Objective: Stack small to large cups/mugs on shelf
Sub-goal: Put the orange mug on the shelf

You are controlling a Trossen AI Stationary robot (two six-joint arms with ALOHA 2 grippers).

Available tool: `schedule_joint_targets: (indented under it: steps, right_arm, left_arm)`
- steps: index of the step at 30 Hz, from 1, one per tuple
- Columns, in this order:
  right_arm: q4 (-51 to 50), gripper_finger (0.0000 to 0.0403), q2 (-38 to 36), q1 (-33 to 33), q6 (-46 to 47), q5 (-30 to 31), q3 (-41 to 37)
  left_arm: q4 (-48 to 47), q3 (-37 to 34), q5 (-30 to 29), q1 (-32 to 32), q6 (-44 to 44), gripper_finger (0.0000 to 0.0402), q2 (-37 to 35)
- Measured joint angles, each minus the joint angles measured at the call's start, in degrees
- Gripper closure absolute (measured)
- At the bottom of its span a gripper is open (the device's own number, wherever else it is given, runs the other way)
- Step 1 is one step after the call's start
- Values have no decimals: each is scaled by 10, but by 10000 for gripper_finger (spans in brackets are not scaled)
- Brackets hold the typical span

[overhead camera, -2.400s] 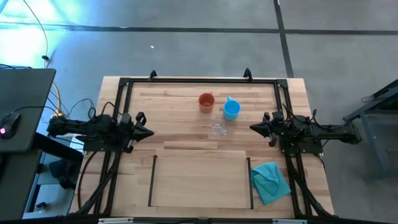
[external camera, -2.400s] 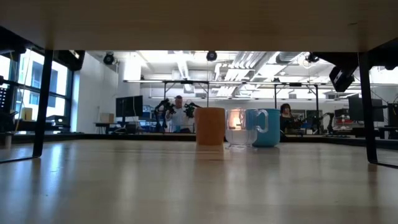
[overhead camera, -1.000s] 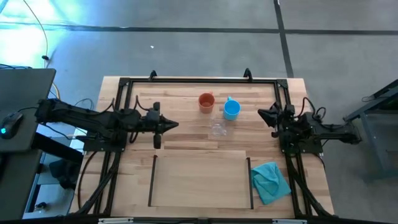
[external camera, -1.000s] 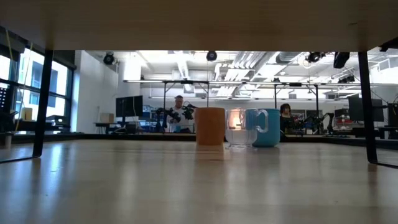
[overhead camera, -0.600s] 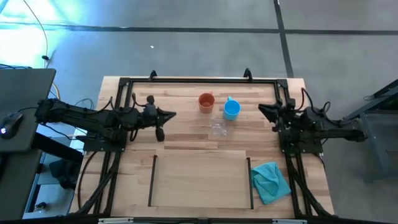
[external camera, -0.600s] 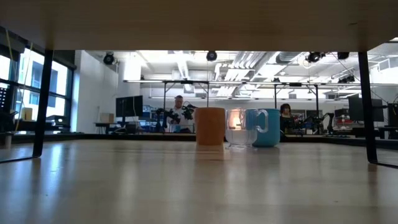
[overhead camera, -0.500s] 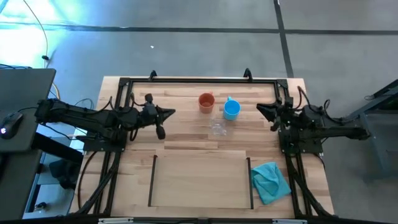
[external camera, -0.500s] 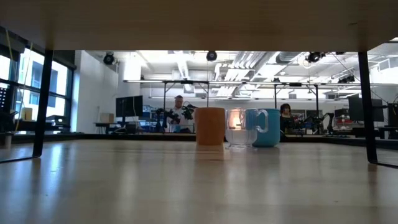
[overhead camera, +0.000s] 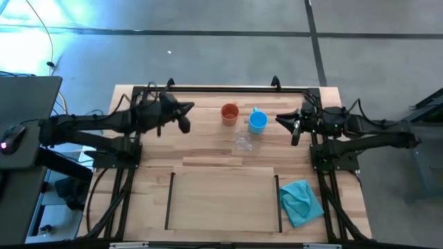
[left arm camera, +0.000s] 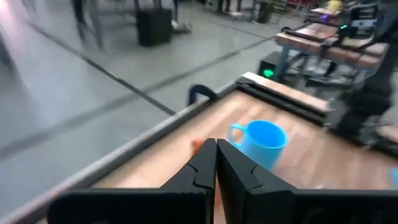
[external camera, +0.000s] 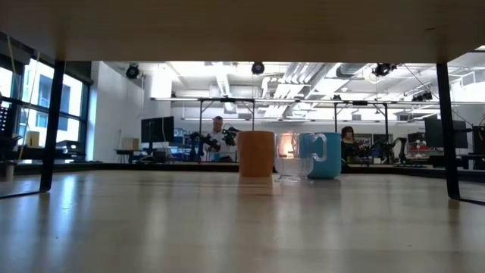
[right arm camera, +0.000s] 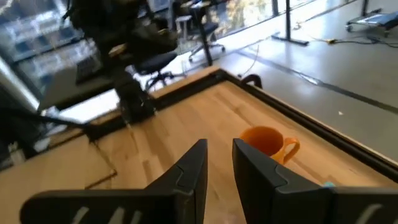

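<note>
With the orange mug (overhead camera: 230,113), blue mug (overhead camera: 257,122) and clear glass cup (overhead camera: 242,143) clustered beyond the bare shelf (overhead camera: 221,200), the clenched left gripper (overhead camera: 185,107) and slightly parted, empty right gripper (overhead camera: 279,120) flanked them, approach apparently underway, a first grasp needed next.

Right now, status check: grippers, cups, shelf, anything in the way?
Left gripper shut, empty, left of orange mug. Right gripper slightly open, empty, right of blue mug. Glass cup between mugs and shelf. Shelf bare; nothing blocking.
</note>
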Motion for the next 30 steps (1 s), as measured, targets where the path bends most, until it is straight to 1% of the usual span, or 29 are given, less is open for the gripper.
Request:
schedule_joint_targets:
  steps: [2, 5, 8, 11, 16, 21, 25, 28, 30]
  right_arm:
    - [0, 336, 9, 0, -21, -32, 13]
    - [-2, 336, 15, 0, -36, -70, 23]
    - [-4, 336, 14, 0, -38, -80, 29]
    - [-12, 336, 14, 0, -32, -80, 29]
    - [-34, 336, 15, 0, 0, -78, 29]
    - [-38, 336, 15, 0, 26, -78, 29]
    - [-39, 336, 15, 0, 27, -76, 29]
    - [-42, 336, 15, 0, 27, -66, 29]
    - [-42, 336, 15, 0, 27, -58, 29]
  left_arm:
    - [-7, 17, 77, 35, -21, 398, 14]
    - [-8, 43, 183, 76, -24, 398, 43]
    - [-27, 76, 264, 115, -18, 398, 77]
    - [-56, 104, 317, 158, 14, 399, 116]
    - [-96, 138, 383, 224, 71, 398, 179]
    - [-98, 155, 419, 273, 60, 399, 227]
    - [-102, 180, 469, 285, 28, 399, 268]
    - [-120, 210, 477, 281, 21, 399, 300]
    - [-136, 238, 471, 270, 22, 398, 326]
